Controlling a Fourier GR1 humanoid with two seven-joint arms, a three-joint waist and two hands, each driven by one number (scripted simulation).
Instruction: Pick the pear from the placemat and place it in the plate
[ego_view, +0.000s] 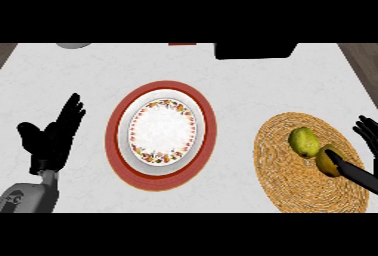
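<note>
From my seat the plate (163, 131) sits at centre. The placemat (310, 165) lies at its three o'clock, well apart, with the pear (304, 142) on it. My left hand (53, 137) rests at nine o'clock, my right hand (354, 167) over the placemat's far side.

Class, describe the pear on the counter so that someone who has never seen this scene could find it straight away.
Start at the round woven placemat on the counter's right side, across from the red-rimmed plate. Two fruits lie on it, touching. The pear is the yellow-green one nearer the plate; its neighbour, the yellower fruit, is partly covered by the fingers of the right hand.
</note>
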